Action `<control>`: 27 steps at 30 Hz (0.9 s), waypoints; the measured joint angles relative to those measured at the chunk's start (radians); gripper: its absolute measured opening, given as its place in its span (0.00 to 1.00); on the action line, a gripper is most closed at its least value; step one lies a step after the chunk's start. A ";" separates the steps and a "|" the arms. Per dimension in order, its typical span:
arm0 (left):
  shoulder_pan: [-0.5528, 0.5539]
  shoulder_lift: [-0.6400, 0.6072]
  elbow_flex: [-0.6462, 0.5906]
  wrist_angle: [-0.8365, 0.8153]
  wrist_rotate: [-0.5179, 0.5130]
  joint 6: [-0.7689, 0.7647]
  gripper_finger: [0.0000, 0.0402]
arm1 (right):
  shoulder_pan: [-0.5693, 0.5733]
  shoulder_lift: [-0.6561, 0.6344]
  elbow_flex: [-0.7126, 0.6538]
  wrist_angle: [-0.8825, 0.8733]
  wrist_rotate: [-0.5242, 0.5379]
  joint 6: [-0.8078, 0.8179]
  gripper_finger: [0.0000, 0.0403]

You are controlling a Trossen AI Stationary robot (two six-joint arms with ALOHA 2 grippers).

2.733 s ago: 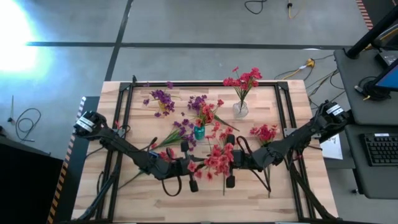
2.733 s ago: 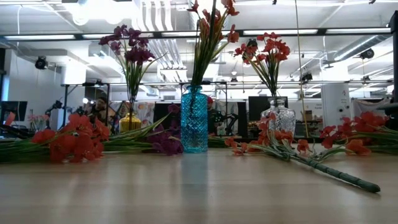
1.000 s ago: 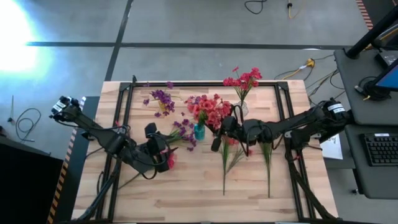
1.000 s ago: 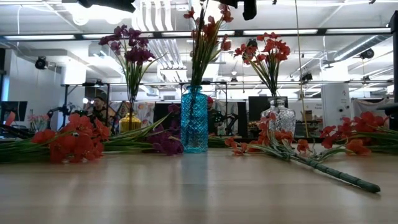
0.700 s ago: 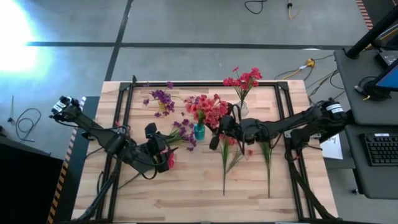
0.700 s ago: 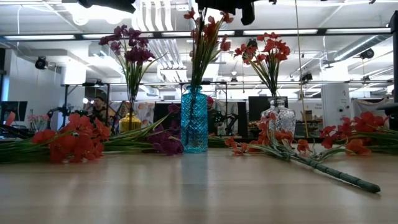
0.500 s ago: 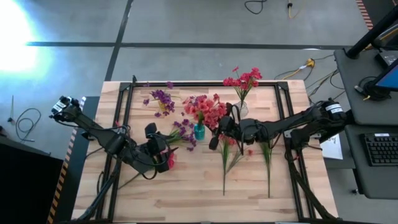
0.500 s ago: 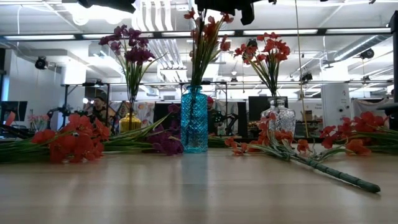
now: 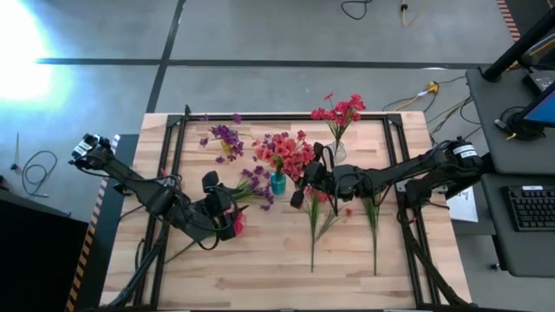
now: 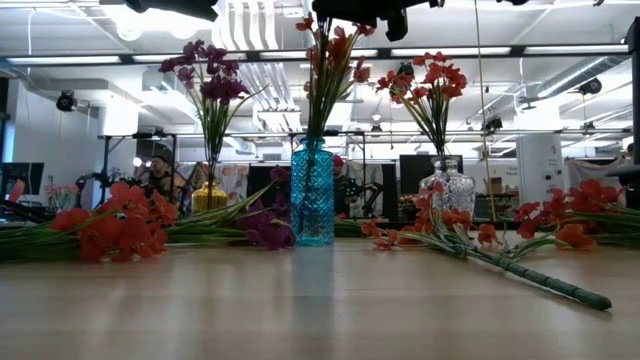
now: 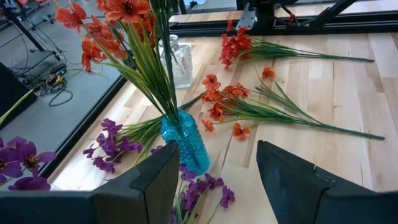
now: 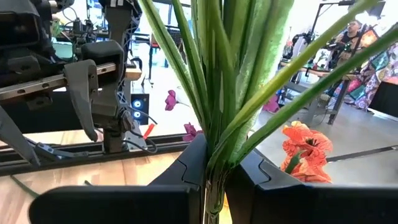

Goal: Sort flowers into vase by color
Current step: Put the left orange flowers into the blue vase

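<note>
Flowers, light and floppy-headed: right gripper pinches stems low, above blue vase; left gripper spread, empty.

Grey concrete floor, ceiling strip lights, side desk.

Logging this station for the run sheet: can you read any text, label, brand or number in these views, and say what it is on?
No readable text in any view.
The blue vase, the clear vase and the wooden table bear no labels.
The paper by the table's right edge: print too small to read.
</note>
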 joint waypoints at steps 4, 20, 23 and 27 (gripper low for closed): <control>0.000 0.000 0.000 0.000 0.000 0.000 0.50 | -0.005 0.001 0.000 0.000 0.000 -0.001 0.08; 0.000 0.001 -0.007 0.001 0.000 -0.008 0.50 | -0.007 0.052 0.000 -0.003 0.000 0.013 0.08; 0.000 0.001 -0.007 0.001 0.000 -0.008 0.50 | -0.007 0.052 0.000 -0.004 0.000 0.018 0.08; 0.000 0.001 -0.007 0.001 0.000 -0.008 0.50 | -0.007 0.052 -0.003 -0.009 0.000 0.025 0.08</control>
